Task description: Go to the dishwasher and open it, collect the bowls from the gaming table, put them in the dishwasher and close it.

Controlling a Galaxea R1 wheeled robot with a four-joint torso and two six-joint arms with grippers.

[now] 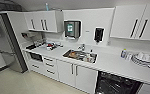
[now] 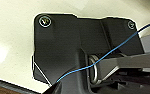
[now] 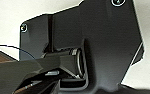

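Head cam: I'm facing the kitchenette. Dishwasher (image 1: 117,84) sits at lower right of the frame under the white desk (image 1: 111,63); its front looks dark, so I can't tell whether the door is open. Sink (image 1: 79,55) is mid-frame, stacked plates (image 1: 142,59) at right, fridge (image 1: 6,45) at far left. Wrist cams give me mount plate and pale floor, so I can't tell either hand's state.

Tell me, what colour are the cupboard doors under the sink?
White, with slim dark handles. The cupboard doors below the sink show best in the head view.
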